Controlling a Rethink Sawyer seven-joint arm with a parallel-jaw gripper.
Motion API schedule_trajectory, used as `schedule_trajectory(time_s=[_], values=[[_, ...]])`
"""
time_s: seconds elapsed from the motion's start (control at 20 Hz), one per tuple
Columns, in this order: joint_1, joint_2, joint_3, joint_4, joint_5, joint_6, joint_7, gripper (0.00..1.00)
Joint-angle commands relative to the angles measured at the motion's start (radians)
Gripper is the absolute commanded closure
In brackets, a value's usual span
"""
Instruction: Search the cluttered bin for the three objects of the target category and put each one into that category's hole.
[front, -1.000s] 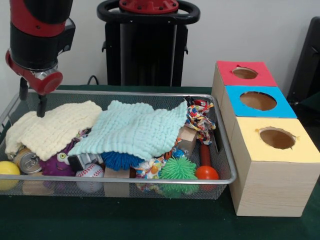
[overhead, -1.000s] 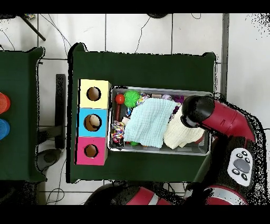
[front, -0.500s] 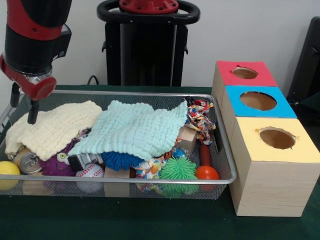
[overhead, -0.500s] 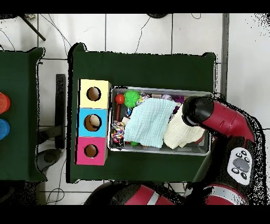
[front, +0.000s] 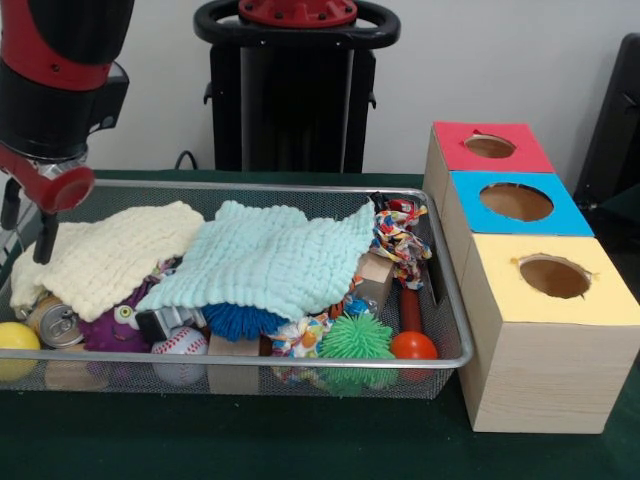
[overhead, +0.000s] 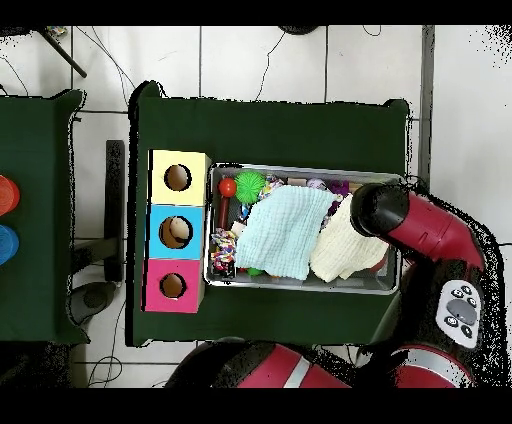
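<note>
My gripper (front: 27, 232) hangs open at the left end of the wire mesh bin (front: 300, 360), just above the left edge of a pale yellow cloth (front: 110, 255), with nothing between its fingers. A mint cloth (front: 270, 260) covers the bin's middle. Poking out along the front are a drink can (front: 55, 322), a purple toy (front: 115, 325), a baseball (front: 180, 352), a blue spiky ball (front: 240, 320) and a green spiky ball (front: 357, 340). In the overhead view the arm's head (overhead: 378, 210) hides the gripper over the bin's right end (overhead: 395, 262).
Right of the bin stand a red box (front: 455, 150), a blue box (front: 470, 215) and a yellow box (front: 530, 340), each with a round hole on top. A yellow ball (front: 15, 340), a knotted rope toy (front: 400, 240) and an orange-headed stick (front: 412, 335) also lie in the bin.
The gripper has shifted steadily leftward in the front view, from over the yellow cloth to its left edge. Nothing in the bin has moved.
</note>
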Motion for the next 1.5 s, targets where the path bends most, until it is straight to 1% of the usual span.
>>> schedule_trajectory(time_s=[0.05, 0.5, 1.5], values=[[-0.025, 0.053, 0.079, 0.052, 0.052, -0.035, 0.218, 0.0], [-0.023, 0.064, 0.084, 0.033, 0.061, -0.014, 0.203, 0.0], [0.047, 0.113, 0.031, -0.016, 0.105, 0.013, 0.269, 0.0]])
